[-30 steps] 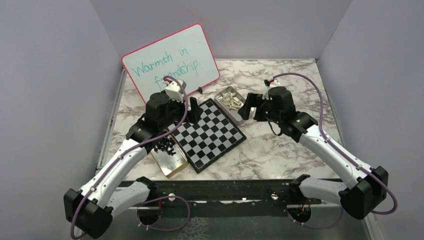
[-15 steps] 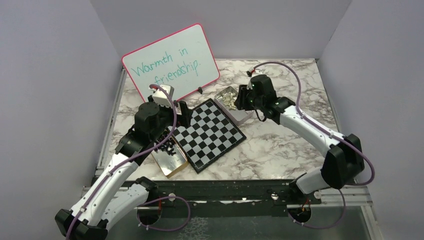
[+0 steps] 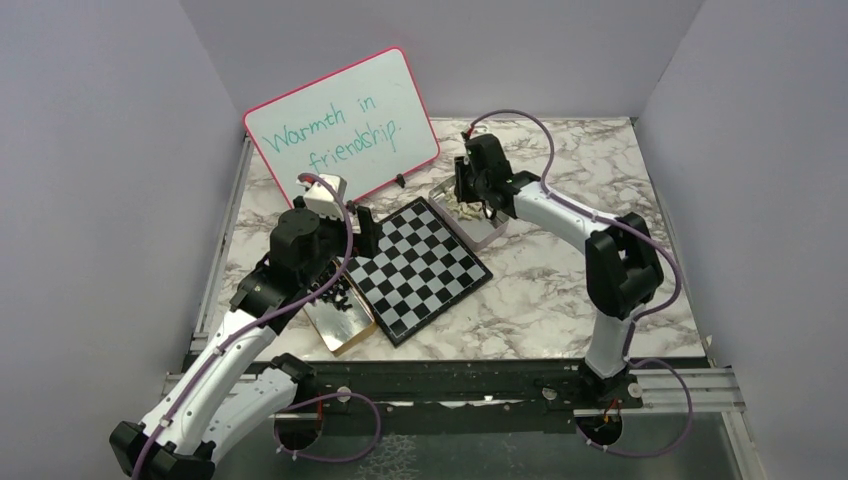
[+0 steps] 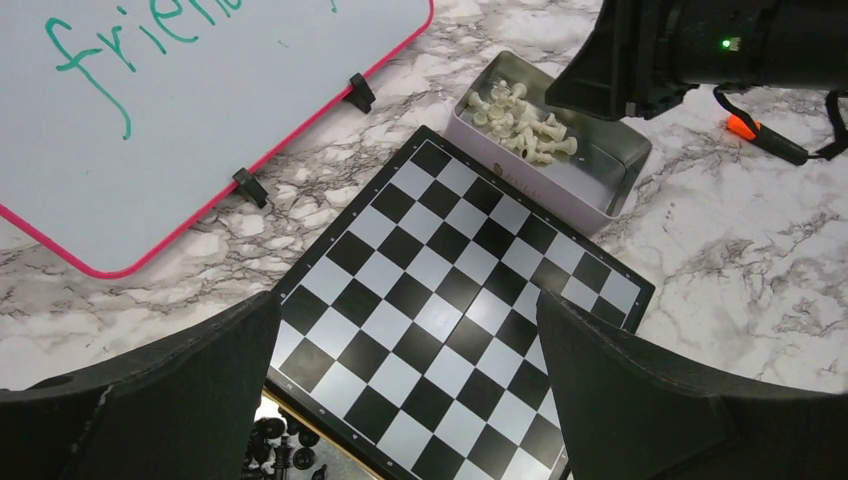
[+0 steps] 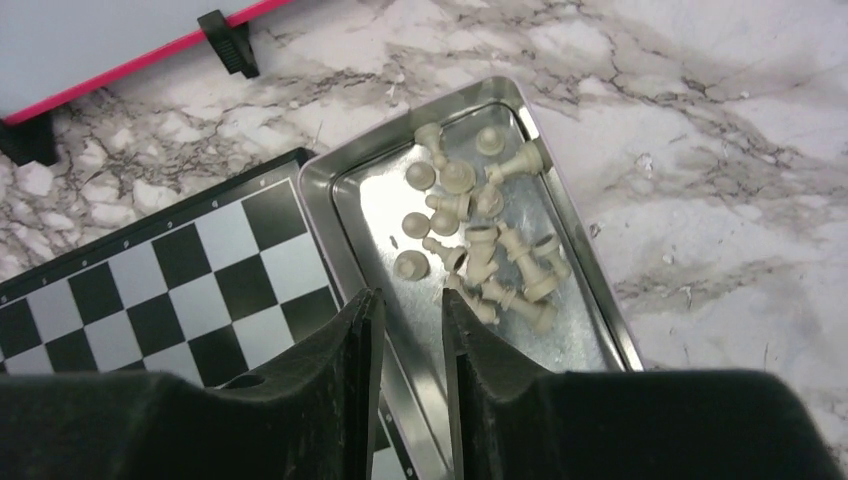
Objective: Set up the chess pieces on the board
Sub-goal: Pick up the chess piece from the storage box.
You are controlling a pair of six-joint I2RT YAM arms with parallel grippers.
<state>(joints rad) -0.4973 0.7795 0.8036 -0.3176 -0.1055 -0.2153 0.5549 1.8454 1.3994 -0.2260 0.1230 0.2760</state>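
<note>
- Chess pieces point(image 5: 470, 240) of the cream set are heaped in a metal tin point(image 5: 365, 215) at the 1 o'clock side of the board point(image 3: 420, 268). The black set point(image 3: 333, 292) is piled in a tray point(image 3: 345, 325) at its 8 o'clock side.
- No piece is seen standing on the squares, so the set-up is judged to be barely begun.
- Each holder is kept on one arm's side, probably so that each colour can be fetched without the arms crossing.
- The right end effector point(image 5: 410, 300) is poised low over the tin, at 7 o'clock of the heap in its own view.
- Its fingers are drawn close, with only a narrow slit between them. No piece is seen in the slit, and whether one is pinched cannot be told.
- The left end effector point(image 4: 408, 310) is held above the board's 9 o'clock edge, spread wide with nothing between its fingers. It is judged to be kept there clear of the other arm's reach.
- The tin's long wall lies just beside the board's border, so any lift from the heap is crowded by that rim.
- The whiteboard point(image 3: 340, 125) stands close at 11 o'clock, and little room is left there.
- Bare tabletop point(image 3: 560, 290) is found from 3 to 5 o'clock of the board, the widest room for swinging an arm.
</note>
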